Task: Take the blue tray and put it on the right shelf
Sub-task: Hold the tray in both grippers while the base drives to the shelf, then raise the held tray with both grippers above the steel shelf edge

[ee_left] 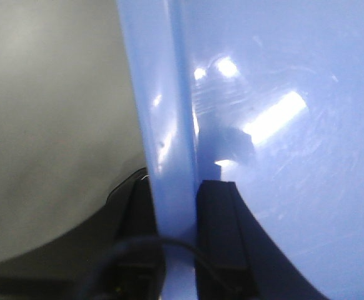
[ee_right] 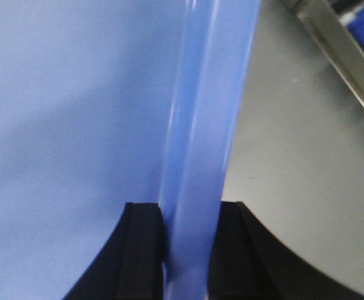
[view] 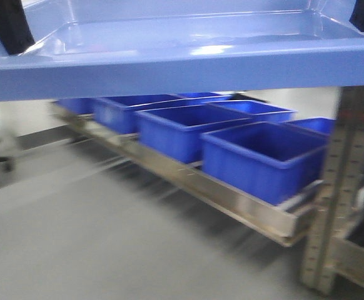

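The two wrist-mounted views showed the left hand point(ee_left: 176, 240) clamped on a rim of the blue tray point(ee_left: 294, 206), the right hand point(ee_right: 188, 250) clamped on its opposite rim.

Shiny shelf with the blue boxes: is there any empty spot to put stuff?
Crowded: the low stainless steel shelf is filled by deep dark-blue plastic bins standing side by side. Bare room shows on the grey floor before its front rail, left of the perforated metal upright.
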Action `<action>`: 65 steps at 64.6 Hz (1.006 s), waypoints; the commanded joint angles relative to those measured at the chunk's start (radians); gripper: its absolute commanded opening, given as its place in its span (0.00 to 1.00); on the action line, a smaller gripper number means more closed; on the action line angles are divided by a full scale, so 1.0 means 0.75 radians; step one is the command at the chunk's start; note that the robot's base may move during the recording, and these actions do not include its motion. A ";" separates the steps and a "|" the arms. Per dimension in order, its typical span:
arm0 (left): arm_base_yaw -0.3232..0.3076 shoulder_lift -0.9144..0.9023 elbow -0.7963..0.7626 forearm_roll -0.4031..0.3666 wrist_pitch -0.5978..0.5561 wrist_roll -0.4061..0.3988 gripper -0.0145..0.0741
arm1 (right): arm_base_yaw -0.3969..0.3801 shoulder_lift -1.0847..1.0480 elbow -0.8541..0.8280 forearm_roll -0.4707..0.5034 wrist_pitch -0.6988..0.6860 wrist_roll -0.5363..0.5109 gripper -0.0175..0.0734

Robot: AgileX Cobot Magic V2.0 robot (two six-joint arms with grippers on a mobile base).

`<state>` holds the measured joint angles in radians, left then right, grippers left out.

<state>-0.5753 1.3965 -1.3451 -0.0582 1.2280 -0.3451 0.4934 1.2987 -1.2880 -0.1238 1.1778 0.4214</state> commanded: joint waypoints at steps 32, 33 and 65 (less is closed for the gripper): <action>-0.020 -0.043 -0.028 -0.019 0.069 0.045 0.11 | 0.006 -0.040 -0.040 -0.032 -0.085 -0.041 0.25; -0.020 -0.043 -0.028 -0.019 0.069 0.045 0.11 | 0.006 -0.040 -0.040 -0.032 -0.085 -0.041 0.25; -0.020 -0.043 -0.028 -0.019 0.069 0.045 0.11 | 0.006 -0.040 -0.040 -0.032 -0.085 -0.041 0.25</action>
<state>-0.5753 1.3965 -1.3451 -0.0582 1.2280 -0.3451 0.4934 1.2987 -1.2880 -0.1238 1.1778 0.4198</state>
